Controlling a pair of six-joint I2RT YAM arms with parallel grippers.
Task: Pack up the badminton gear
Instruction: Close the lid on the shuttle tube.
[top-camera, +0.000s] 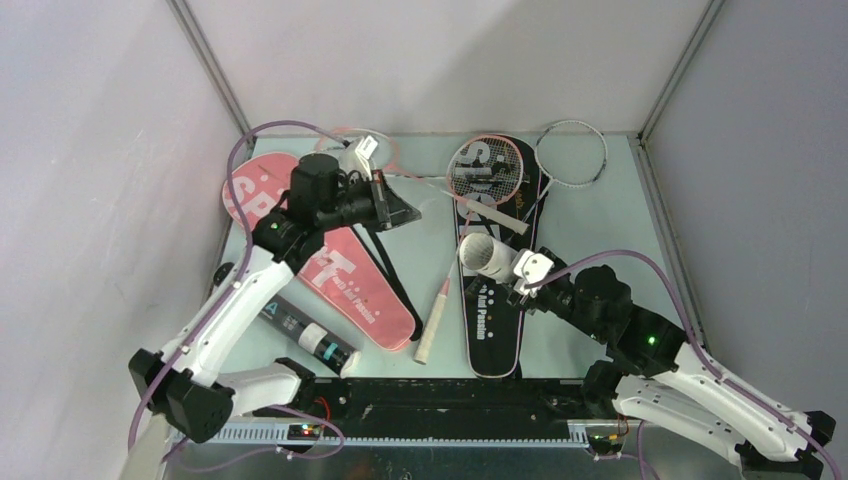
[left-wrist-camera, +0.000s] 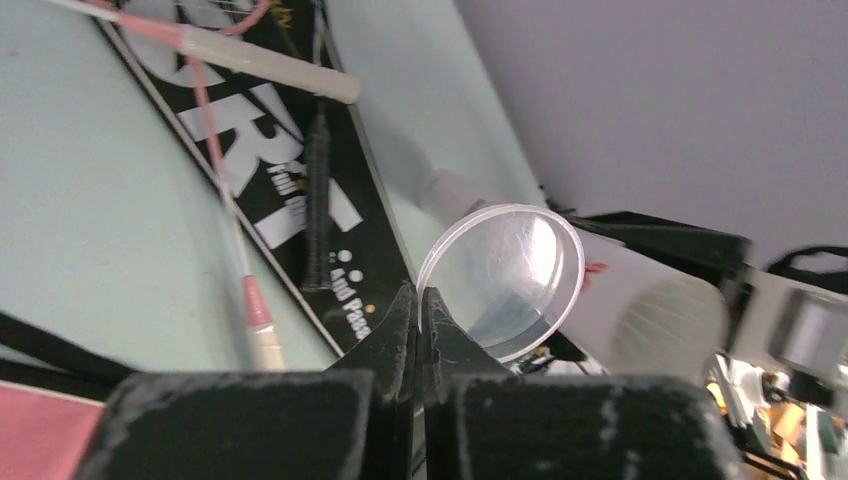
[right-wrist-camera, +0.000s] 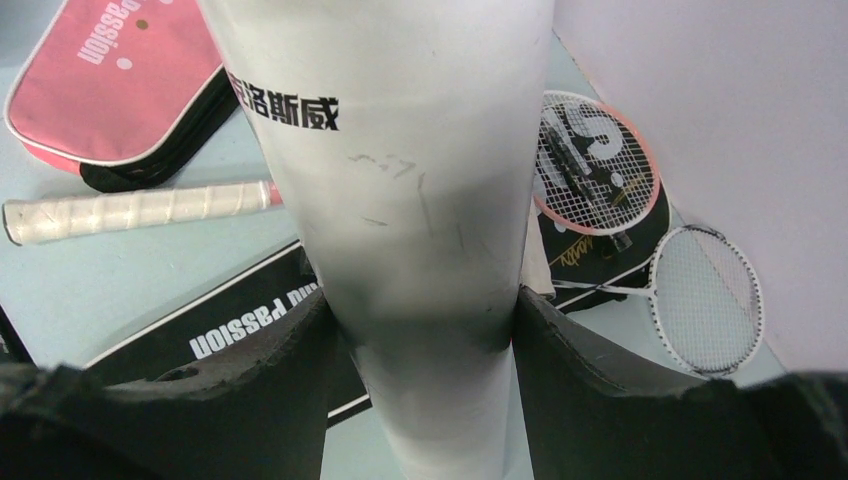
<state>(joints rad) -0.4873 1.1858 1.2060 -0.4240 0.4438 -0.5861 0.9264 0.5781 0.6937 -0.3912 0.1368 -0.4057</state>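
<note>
Capping looks like what's being set up. A clear lid (left-wrist-camera: 505, 280) is pinched by its rim in the left gripper (left-wrist-camera: 420, 310), jaws pressed together. The white tube (right-wrist-camera: 420, 200) is clamped around its body by the right gripper (right-wrist-camera: 420, 330) and held above the black cover (top-camera: 490, 340). Its open mouth is turned left toward the lid, long axis roughly arm to arm. They're kept apart, with the gap between them unobstructed. The lid probably needs to be squared to the mouth.

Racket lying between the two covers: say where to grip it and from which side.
Best take its white wrapped handle, coming straight down from above with the jaws across it. It lies flat on the table in the gap between the pink cover and the black cover.
</note>
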